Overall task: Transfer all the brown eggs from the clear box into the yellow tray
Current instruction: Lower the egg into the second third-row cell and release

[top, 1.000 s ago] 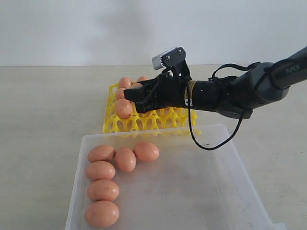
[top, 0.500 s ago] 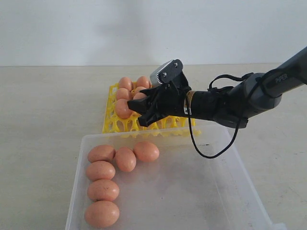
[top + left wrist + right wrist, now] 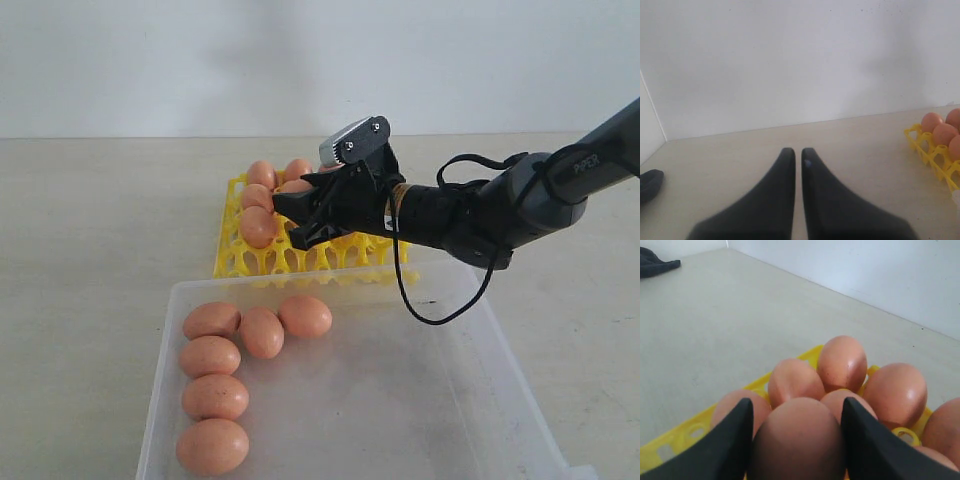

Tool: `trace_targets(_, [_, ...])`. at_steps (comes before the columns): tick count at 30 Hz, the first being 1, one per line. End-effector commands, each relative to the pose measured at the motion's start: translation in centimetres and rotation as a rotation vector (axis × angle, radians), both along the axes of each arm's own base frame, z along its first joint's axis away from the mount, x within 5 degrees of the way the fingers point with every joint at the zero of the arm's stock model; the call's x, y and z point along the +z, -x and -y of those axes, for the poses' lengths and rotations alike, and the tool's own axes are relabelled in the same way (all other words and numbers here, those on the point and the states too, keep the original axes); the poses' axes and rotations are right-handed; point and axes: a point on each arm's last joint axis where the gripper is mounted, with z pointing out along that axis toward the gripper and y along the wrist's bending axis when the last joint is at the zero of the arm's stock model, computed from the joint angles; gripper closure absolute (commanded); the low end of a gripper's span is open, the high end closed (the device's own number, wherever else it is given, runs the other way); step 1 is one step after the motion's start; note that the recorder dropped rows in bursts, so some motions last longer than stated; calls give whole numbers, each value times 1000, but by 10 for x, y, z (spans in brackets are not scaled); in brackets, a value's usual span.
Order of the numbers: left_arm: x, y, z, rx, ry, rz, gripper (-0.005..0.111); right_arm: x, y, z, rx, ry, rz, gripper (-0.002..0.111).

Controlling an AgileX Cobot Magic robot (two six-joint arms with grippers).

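My right claw (image 3: 796, 407) is clamped on one pinkish-brown speckled egg (image 3: 797, 440) above the bright yellow lattice egg tray (image 3: 236, 262). The egg's long axis seems to run along the fingers, and its near part is cut off in the wrist view. Six more eggs (image 3: 212, 356) lie sideways in the translucent plastic box (image 3: 480, 380), the "PiPER" lettering (image 3: 589, 161) reads on the arm, and my left claw (image 3: 797, 156) sits fingers together above the bench (image 3: 715, 165).

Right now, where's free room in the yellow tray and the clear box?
Bare: yellow tray near row, along the clear box; box's right half. Crowded: tray's left and far cups, full of brown eggs; four eggs along the box's left wall, two more by its far wall.
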Motion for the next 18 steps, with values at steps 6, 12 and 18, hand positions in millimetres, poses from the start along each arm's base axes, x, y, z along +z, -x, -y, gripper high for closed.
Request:
trace_targets(6, [-1,0,0,-6,0,2,103,1,-2,3,-5,12,4,108])
trace_targets(12, [-1,0,0,-6,0,2,103,0,0,1,22,29,7,96])
trace_targets(18, [-1,0,0,-6,0,2,103,0,0,2,19,29,5,74])
